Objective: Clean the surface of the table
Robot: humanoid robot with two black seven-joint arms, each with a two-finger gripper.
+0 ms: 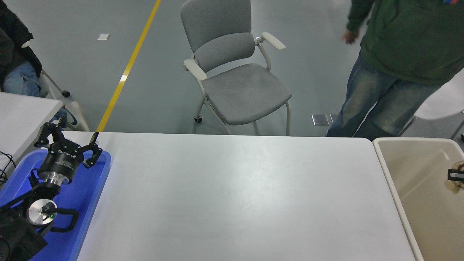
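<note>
The table surface [232, 195] is a wide white-grey top with nothing lying on it. My right gripper [455, 174] shows only as a black tip at the right edge, above the inside of the beige bin [389, 174]. It is shut on a crumpled beige-brown wad [454, 185] that bulges above and below the tip. My left gripper [69, 140] is parked over the blue tray [88, 195] at the lower left, fingers spread open and holding nothing.
A grey chair [235, 79] stands beyond the table's far edge. A person in a green top and jeans [395, 54] stands at the far right, near the bin. A smaller white table [21, 112] and a seated person [14, 58] are at the left.
</note>
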